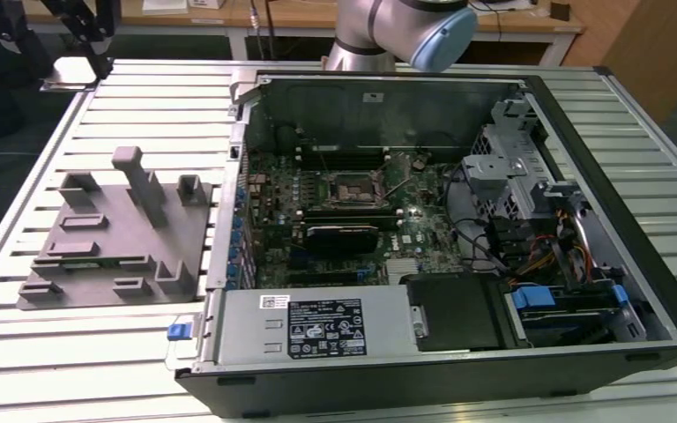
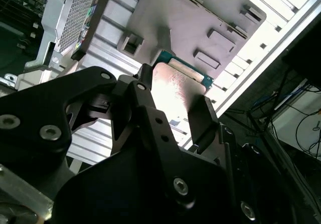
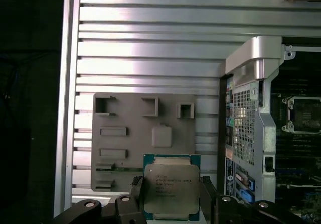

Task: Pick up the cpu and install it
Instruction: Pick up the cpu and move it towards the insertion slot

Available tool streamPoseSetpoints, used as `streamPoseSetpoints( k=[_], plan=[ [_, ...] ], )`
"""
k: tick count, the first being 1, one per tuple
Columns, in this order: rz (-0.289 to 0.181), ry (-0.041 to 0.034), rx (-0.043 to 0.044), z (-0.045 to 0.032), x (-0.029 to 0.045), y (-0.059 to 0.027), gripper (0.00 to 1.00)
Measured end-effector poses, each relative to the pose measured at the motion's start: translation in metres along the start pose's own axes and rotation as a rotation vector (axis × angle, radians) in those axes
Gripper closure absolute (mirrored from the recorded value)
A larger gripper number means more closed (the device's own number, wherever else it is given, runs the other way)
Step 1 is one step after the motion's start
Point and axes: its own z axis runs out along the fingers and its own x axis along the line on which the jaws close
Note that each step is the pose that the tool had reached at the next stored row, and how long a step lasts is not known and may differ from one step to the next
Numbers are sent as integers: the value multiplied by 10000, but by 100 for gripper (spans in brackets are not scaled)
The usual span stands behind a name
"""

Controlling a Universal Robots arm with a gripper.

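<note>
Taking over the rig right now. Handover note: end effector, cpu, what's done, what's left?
End effector: shut on the cpu, gripping two opposite edges.
Cpu: held off the grey fixture, beside the open computer case.
Done: pickup.
Left: install. The motherboard socket looks empty.

The fixture (image 1: 115, 233) is lying on the worktop (image 1: 80, 352) toward the exterior view's left edge, with the computer case (image 1: 621, 176) just beside it on the exterior view's right. The cpu (image 3: 170, 186) is sitting between the fingers of the gripper (image 3: 173, 196).
</note>
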Motion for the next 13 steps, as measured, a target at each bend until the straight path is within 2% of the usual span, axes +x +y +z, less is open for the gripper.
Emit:
streamPoseSetpoints(
  k=[13],
  plan=[
    [0, -1, -1, -2, -192, 0, 47]
  ],
)
